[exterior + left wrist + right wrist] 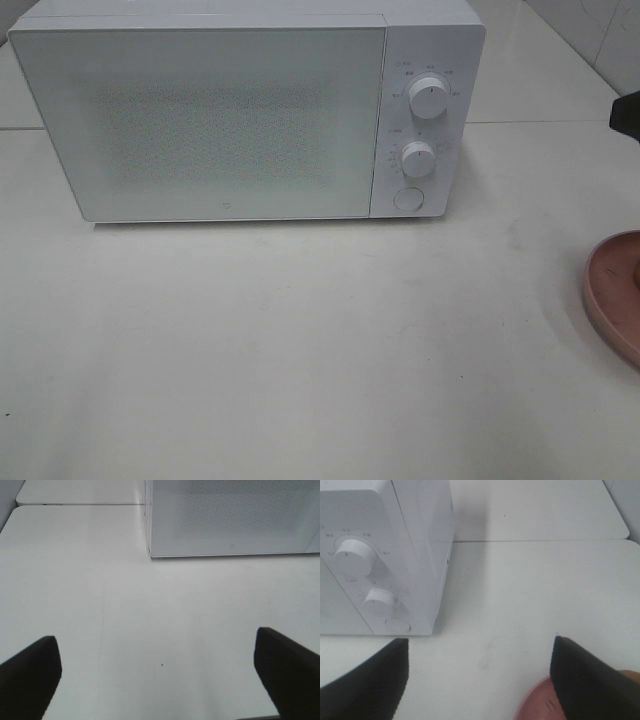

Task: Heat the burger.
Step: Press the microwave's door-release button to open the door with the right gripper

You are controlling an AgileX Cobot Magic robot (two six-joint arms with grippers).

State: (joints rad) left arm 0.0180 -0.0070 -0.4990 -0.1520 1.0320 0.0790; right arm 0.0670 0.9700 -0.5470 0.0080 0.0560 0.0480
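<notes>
Left gripper (155, 637): fingers spread wide, nothing between them, over bare table (150, 595).
Right gripper (481, 640): fingers apart, empty, one finger over pink plate (540, 705).
Burger (629, 674): only an orange-brown sliver shows, on the plate, 4 o'clock.
Microwave (200, 120): door closed, 12 o'clock.

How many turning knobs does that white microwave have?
2: the upper knob and the lower knob beneath it, both on the right side of the microwave. None seem hidden.

White tabletop (300, 350) in soft, even light; pale tiled wall (610, 40) behind it.
</notes>
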